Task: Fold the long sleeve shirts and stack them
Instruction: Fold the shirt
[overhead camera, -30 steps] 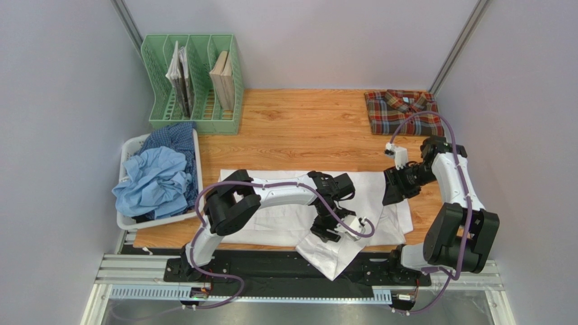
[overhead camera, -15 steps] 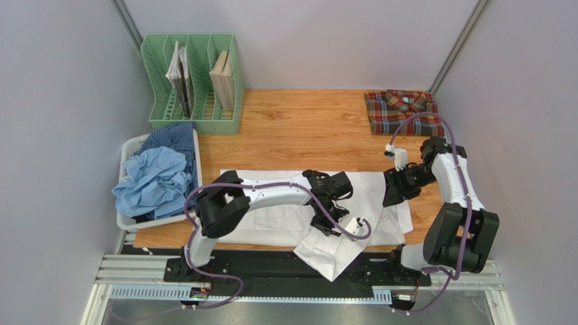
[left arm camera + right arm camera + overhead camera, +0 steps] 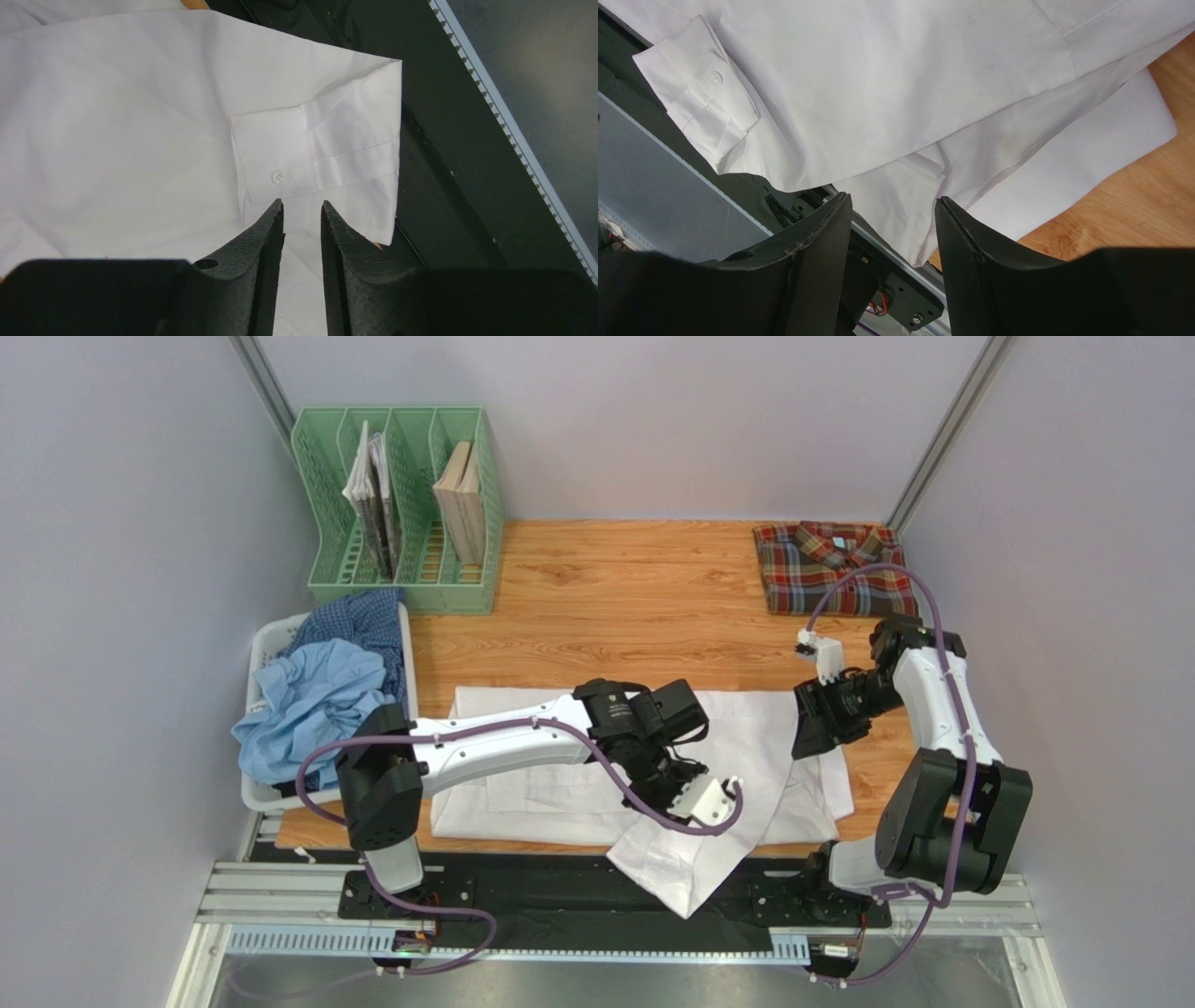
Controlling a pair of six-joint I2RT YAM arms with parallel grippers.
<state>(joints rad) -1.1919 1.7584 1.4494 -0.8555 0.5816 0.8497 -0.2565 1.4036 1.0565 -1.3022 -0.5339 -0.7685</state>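
The white shirt (image 3: 561, 784) lies spread flat at the table's front. One sleeve hangs over the front edge (image 3: 687, 861), and its buttoned cuff (image 3: 316, 157) shows in the left wrist view and in the right wrist view (image 3: 696, 98). My left gripper (image 3: 673, 781) hovers over that sleeve. Its jaws (image 3: 302, 204) are slightly parted and hold nothing. My right gripper (image 3: 811, 735) is open and empty above the shirt's right edge (image 3: 892, 199). The plaid shirt (image 3: 828, 567) lies folded at the back right. The light blue shirt (image 3: 316, 707) and the dark blue checked shirt (image 3: 368, 616) are crumpled in the basket.
A white plastic basket (image 3: 274, 637) stands at the left edge. A green file rack (image 3: 400, 504) with books stands at the back left. The black rail (image 3: 561, 896) and arm bases run along the front under the hanging sleeve. Grey walls close in on both sides.
My left arm has swung left and its gripper has drawn back a little up-left from the hanging sleeve. The sleeve and the right arm have stayed almost still.
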